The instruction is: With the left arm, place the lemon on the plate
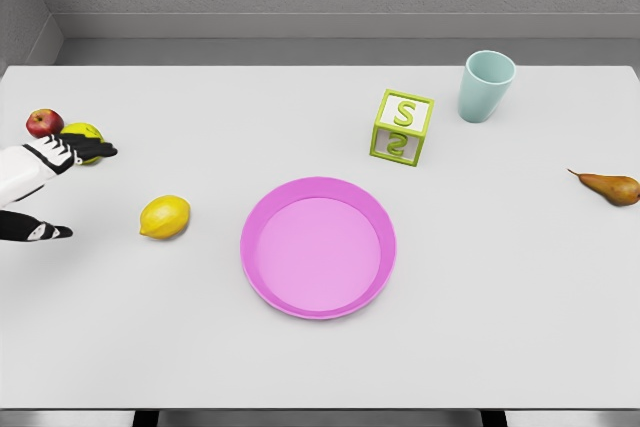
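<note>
The left hand [60,152] is reaching in from the left edge of the picture, low over the table [500,297], with its white forearm lying almost level and pointing to the right. Its dark fingers [97,150] are stretching out nearly straight and holding nothing, the tips lying in front of a yellow-green ball [88,131] at the far left of the table. A separate dark-tipped white part, likely the thumb [45,232], is sticking out lower down, apart from the other fingers, so the hand is looking spread rather than closed. A red apple [44,123] is sitting just beside the yellow-green ball, on its far left side.

The lemon [165,217] is lying on the table, near the hand but not touching it, to the right of the thumb and below the fingers. It is resting to the left of the pink plate [262,277], apart from the rim. Behind the plate a green letter block [401,127] is standing, with a pale blue cup [486,86] near it on the right. A pear [612,187] is lying by the right edge.
</note>
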You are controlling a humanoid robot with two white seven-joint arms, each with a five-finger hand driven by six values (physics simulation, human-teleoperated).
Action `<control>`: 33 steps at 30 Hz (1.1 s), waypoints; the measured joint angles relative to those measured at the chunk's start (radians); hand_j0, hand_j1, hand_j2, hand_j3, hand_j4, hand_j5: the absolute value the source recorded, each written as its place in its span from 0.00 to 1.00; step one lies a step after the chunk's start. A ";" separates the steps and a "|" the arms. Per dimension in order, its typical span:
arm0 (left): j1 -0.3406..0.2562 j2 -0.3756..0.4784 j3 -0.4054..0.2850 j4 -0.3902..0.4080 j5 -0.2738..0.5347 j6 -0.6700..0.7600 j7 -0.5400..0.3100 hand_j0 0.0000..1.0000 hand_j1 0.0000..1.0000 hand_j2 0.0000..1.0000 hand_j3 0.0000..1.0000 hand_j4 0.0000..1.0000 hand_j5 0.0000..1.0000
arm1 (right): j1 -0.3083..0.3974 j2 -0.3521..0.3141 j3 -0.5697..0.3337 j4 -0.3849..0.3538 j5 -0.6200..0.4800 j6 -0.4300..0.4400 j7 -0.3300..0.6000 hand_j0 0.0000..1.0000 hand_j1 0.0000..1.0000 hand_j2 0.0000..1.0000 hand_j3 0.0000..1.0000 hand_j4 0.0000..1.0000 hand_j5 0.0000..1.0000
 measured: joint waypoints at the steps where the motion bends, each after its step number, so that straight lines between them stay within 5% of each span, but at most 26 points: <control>1: 0.000 -0.001 0.000 0.000 0.000 0.000 -0.001 1.00 1.00 1.00 1.00 1.00 1.00 | 0.000 0.000 0.000 0.001 0.000 0.000 0.000 1.00 1.00 1.00 1.00 1.00 1.00; 12: -0.034 -0.046 -0.027 0.001 0.001 0.000 -0.097 1.00 1.00 1.00 1.00 1.00 1.00 | 0.000 0.000 0.001 -0.003 0.000 -0.001 -0.001 1.00 1.00 1.00 1.00 1.00 1.00; 16: -0.221 -0.034 -0.181 0.006 -0.003 0.001 -0.107 1.00 1.00 1.00 1.00 1.00 1.00 | 0.000 0.000 0.001 -0.003 0.000 -0.001 -0.001 1.00 1.00 1.00 1.00 1.00 1.00; 20: -0.296 -0.031 -0.320 0.029 -0.017 0.000 -0.112 1.00 1.00 1.00 1.00 1.00 1.00 | 0.000 0.000 0.001 -0.003 0.000 -0.001 -0.001 1.00 1.00 1.00 1.00 1.00 1.00; 26: -0.342 -0.034 -0.410 0.088 -0.035 0.000 -0.157 1.00 1.00 1.00 1.00 1.00 1.00 | 0.000 0.000 0.001 -0.003 0.000 -0.001 -0.001 1.00 1.00 1.00 1.00 1.00 1.00; 33: -0.382 -0.039 -0.437 0.135 -0.052 0.000 -0.176 1.00 1.00 1.00 1.00 1.00 1.00 | -0.002 0.000 0.001 -0.003 0.000 -0.001 -0.001 1.00 1.00 1.00 1.00 1.00 1.00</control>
